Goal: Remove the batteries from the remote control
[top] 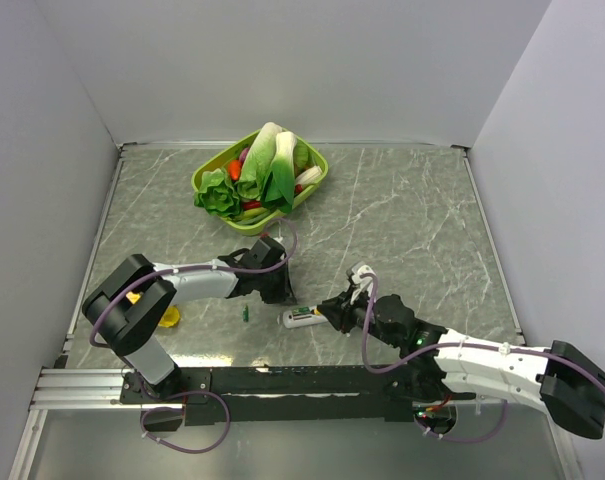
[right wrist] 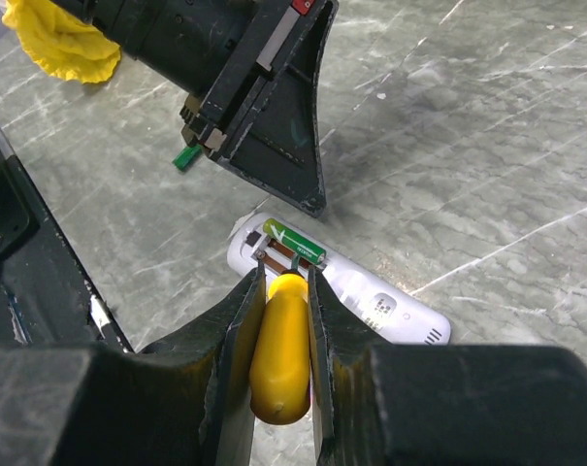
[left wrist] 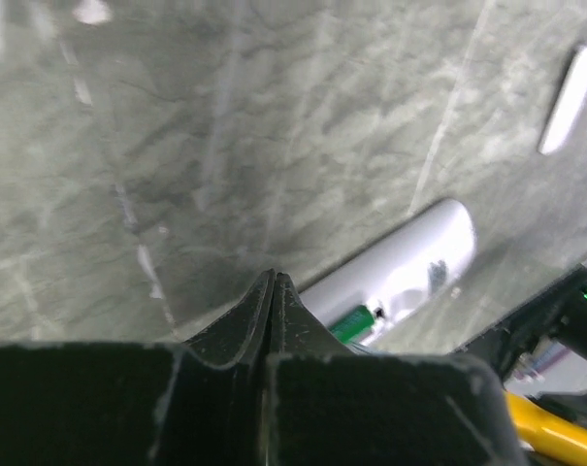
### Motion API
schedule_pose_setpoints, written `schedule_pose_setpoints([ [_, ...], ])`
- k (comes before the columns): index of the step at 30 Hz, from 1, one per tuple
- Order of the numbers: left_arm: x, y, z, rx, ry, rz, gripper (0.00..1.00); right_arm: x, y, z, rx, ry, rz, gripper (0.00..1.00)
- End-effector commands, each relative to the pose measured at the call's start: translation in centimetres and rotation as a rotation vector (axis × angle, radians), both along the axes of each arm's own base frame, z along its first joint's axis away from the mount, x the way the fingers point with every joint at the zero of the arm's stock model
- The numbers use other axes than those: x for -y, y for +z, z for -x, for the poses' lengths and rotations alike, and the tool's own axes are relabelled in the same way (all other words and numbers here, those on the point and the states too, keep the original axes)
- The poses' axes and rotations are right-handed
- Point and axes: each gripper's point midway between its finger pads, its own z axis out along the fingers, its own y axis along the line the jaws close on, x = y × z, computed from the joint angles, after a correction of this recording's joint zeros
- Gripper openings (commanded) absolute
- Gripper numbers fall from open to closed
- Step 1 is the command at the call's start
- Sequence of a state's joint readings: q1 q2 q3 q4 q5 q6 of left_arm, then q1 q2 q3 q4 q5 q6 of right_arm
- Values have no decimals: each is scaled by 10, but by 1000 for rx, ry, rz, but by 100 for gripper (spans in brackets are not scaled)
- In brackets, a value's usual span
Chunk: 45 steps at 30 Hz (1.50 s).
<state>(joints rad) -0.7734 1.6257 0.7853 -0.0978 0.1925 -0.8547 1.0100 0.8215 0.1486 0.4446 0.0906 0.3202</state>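
Observation:
The white remote control (top: 302, 317) (right wrist: 390, 306) lies on the marble table with its battery bay facing up. One green battery (right wrist: 295, 243) (left wrist: 351, 323) sits in the bay. Another battery (top: 245, 313) (right wrist: 184, 157) lies loose on the table to the left. My right gripper (right wrist: 285, 272) (top: 328, 310) is shut on a yellow-handled screwdriver (right wrist: 281, 349), whose tip is in the bay beside the seated battery. My left gripper (left wrist: 273, 280) (top: 282, 297) (right wrist: 312, 202) hangs just beyond the remote's bay end, shut with nothing between its fingers.
A green basket (top: 316, 160) of toy vegetables stands at the back centre. A yellow object (top: 170, 318) (right wrist: 60, 39) lies near the left arm's base. A small white strip (left wrist: 572, 97) lies past the remote. Grey walls close in the table on three sides.

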Motion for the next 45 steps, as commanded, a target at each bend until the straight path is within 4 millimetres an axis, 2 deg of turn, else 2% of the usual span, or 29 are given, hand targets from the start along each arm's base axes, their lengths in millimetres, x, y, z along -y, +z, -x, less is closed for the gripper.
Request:
schedule_pose_setpoints([
  [1,-8,14,-12,67,40,-38,7,-9,27,-11,62,-20,-46,0],
  [4,-12,22,-20,95,61,-45,16,-11,30,-12,64,-19,-56,0],
  [10,-12,35,-31,132,79,-52,24,-14,38,-15,75,-21,-63,0],
  [18,-10,48,-36,159,76,-38,25,-12,51,-18,100,-26,-32,0],
  [23,-7,52,-39,165,73,-32,25,-13,53,-17,97,-18,-21,0],
  [28,-5,52,-43,165,58,-12,27,-2,53,-26,98,-95,-9,0],
  [31,-9,59,-68,246,81,-38,32,3,60,-35,118,-145,12,0],
  [33,-7,74,-96,359,110,-69,33,5,65,-38,125,-168,8,0],
  [34,-8,67,-106,384,104,-110,33,6,66,-38,125,-169,0,0],
  [35,-3,78,-120,425,116,-106,33,7,69,-37,129,-173,-18,0],
  [36,2,78,-126,435,105,-102,33,8,69,-36,130,-172,-26,0],
  [37,8,67,-133,440,80,-118,33,9,69,-34,130,-170,-34,0],
  [38,18,75,-142,466,67,-105,32,12,71,-32,134,-170,-42,0],
  [40,26,62,-158,483,49,-158,32,16,71,-29,135,-166,-45,0],
  [41,26,57,-164,485,52,-185,32,19,77,-28,147,-170,-62,0],
  [42,24,51,-171,490,61,-222,32,23,74,-26,146,-169,-47,0],
  [44,24,33,-185,478,59,-302,32,28,84,-24,168,-173,-72,0],
  [45,20,14,-190,455,63,-351,31,31,83,-22,167,-170,-64,0],
])
